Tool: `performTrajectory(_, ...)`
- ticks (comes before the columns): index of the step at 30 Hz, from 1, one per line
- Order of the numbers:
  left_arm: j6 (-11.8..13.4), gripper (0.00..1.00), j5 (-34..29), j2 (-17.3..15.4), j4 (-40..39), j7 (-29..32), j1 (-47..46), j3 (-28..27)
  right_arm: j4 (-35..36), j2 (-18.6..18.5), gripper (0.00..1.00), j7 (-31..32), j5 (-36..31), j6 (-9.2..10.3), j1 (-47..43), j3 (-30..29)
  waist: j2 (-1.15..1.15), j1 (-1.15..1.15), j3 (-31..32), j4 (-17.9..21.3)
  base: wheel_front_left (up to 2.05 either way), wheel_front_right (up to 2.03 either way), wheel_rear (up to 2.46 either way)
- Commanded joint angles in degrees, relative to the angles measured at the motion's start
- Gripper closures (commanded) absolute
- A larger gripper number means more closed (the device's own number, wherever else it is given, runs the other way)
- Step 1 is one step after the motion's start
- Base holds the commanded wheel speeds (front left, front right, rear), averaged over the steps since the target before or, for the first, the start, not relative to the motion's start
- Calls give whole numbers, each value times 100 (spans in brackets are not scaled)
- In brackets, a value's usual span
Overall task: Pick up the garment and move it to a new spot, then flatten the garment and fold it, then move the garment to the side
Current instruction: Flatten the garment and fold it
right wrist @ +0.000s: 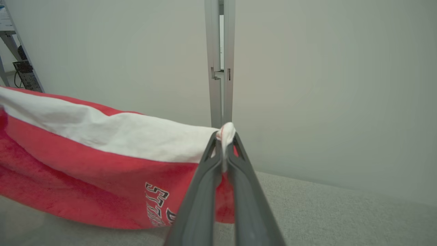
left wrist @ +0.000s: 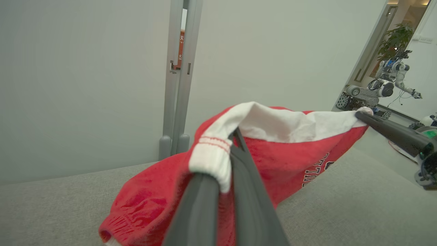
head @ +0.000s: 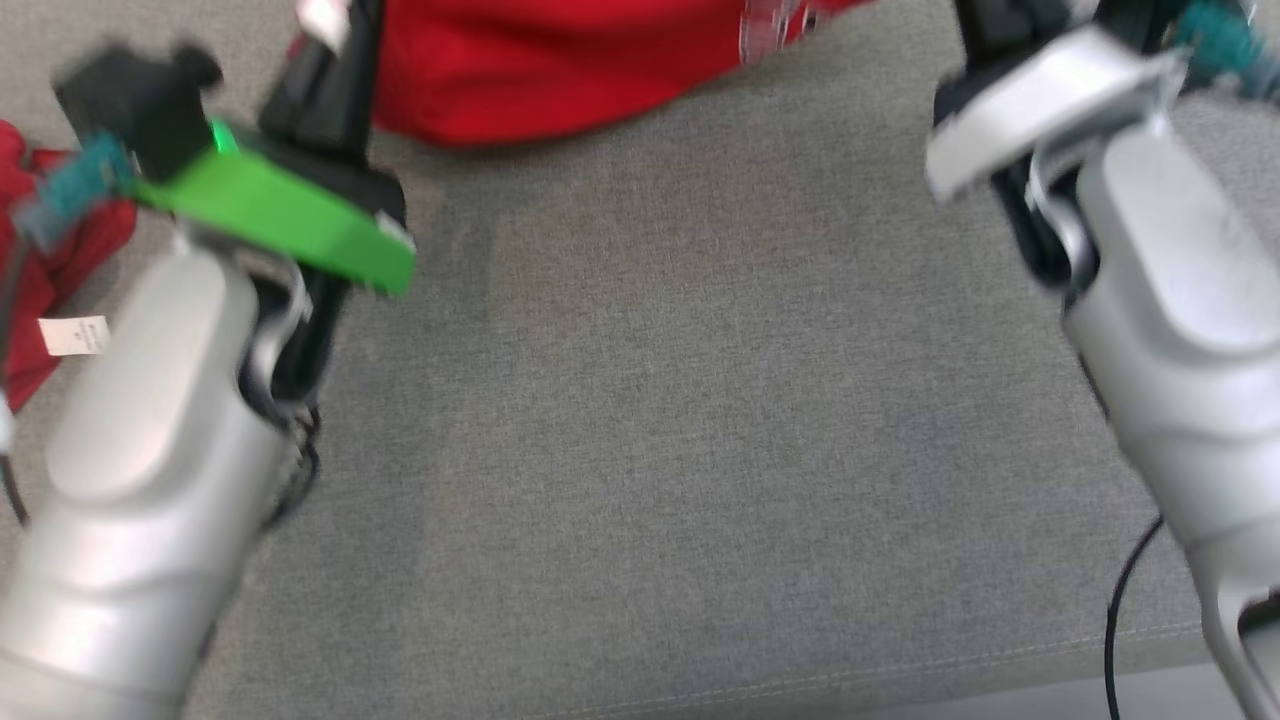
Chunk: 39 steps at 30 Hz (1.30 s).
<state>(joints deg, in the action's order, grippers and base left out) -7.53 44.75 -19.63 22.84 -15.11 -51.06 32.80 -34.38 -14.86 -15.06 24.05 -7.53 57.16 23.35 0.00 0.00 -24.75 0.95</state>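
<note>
The garment, a pair of bright red shorts with white trim, hangs stretched between both grippers at the top of the head view. In the left wrist view my left gripper is shut on a bunched white ribbed edge of the garment. The right gripper's dark fingers hold the far end of the same white band. In the right wrist view my right gripper is shut on the white trim, and the garment spreads away to the left. White-outlined lettering shows sideways. The lower red part hangs above the grey surface.
A grey fabric surface lies under both arms, its front edge along the bottom. More red cloth with a white label lies at the far left. A pale wall with a grey post stands behind. Another robot stands far off.
</note>
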Motion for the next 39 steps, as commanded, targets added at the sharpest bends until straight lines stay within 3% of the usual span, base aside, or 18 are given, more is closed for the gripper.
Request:
performTrajectory(1,9,100,-118,66,-183,-2,380,-214,133,-59,100,-17,39,9,-367,43,0,0,320,-33,0,0,0)
performTrajectory(3,9,100,-571,88,-484,-2,1133,-374,405,-172,100,-17,181,9,-960,113,0,0,504,-48,0,0,0)
performTrajectory(11,10,100,-1150,475,-1079,-1,3382,-494,1118,-494,100,-17,543,9,-2941,-110,0,0,1064,-107,0,0,0)
performTrajectory(18,10,100,-1237,663,-1113,-2,4441,-92,1567,-552,100,-17,469,9,-4402,-454,0,0,1467,-202,0,0,0)
performTrajectory(25,10,100,-1327,614,-1309,-3,4921,185,2037,-413,100,-17,511,9,-5438,-824,0,0,1593,-244,0,0,0)
performTrajectory(32,10,100,-1308,683,-1387,-3,4470,86,2179,-506,100,-17,370,9,-4824,-811,0,0,1451,-348,0,0,0)
performTrajectory(39,9,100,-1072,891,-1282,-3,3731,-212,1624,-723,100,35,238,9,-3070,-269,0,0,1023,-730,0,0,0)
